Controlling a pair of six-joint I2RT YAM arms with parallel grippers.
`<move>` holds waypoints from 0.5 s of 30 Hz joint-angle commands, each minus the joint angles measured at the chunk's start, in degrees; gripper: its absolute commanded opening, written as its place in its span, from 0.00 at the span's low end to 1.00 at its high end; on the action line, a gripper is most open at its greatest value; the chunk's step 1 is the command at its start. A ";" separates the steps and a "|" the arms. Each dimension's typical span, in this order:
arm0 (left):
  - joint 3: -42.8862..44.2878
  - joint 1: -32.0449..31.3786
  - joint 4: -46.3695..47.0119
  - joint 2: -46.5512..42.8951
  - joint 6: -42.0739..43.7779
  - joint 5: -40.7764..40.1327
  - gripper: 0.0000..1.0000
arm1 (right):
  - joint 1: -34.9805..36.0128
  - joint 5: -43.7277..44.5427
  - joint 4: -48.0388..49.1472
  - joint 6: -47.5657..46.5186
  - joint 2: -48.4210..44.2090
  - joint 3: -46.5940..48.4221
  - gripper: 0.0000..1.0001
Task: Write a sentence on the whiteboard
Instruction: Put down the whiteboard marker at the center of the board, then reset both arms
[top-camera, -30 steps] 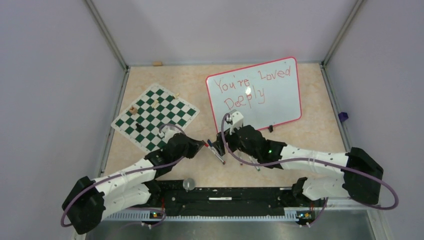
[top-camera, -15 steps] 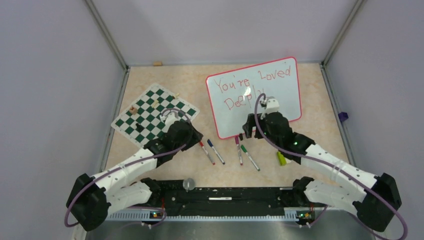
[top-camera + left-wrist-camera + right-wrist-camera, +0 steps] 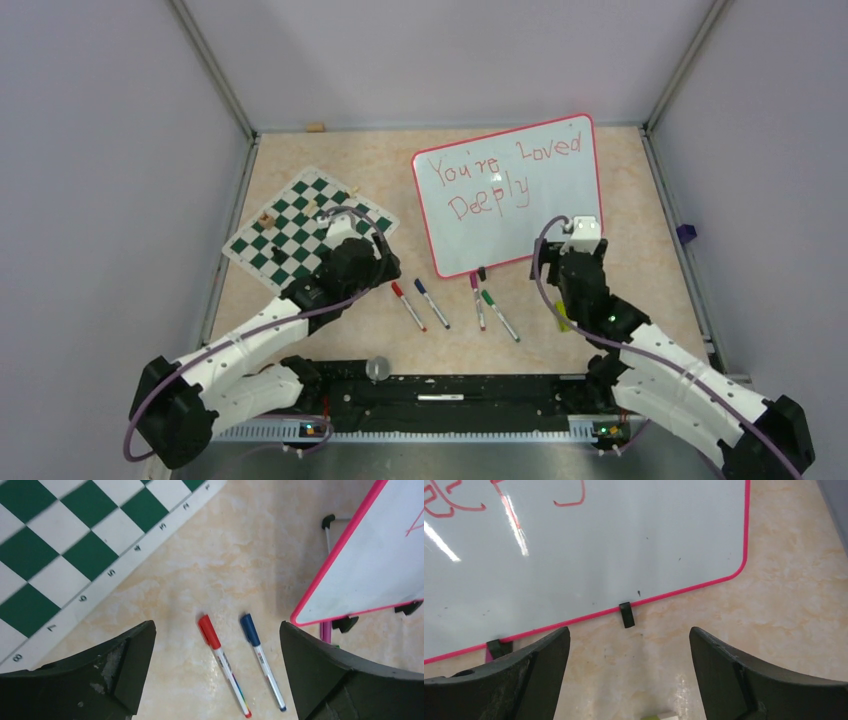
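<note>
Left gripper (image 3: 216,629) hangs spread and empty above the red pen (image 3: 223,672) and blue pen (image 3: 262,667). Right gripper (image 3: 629,630), also spread, hovers off the five-o'clock corner of the whiteboard (image 3: 545,210), which stands at one o'clock on the table (image 3: 630,210).

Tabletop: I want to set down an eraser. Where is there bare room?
Free: the strip between the chess mat and the whiteboard, and the strip right of the whiteboard. Crowded: in front of the whiteboard, where four markers lie.
</note>
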 commanded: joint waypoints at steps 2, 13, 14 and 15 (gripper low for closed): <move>-0.32 0.35 7.80 -1.49 9.79 -11.36 0.99 | -2.38 6.55 23.02 -9.77 -6.98 -10.49 0.89; -12.41 5.66 36.79 -0.11 29.38 -33.68 0.99 | -24.54 -7.97 51.49 -10.57 4.66 -21.72 0.99; -12.64 7.14 38.02 0.44 30.81 -33.33 0.99 | -24.87 -8.05 54.47 -11.44 6.84 -22.15 0.99; -13.61 8.16 41.61 0.86 33.23 -33.16 0.99 | -25.01 -7.99 56.79 -12.05 8.73 -22.51 0.99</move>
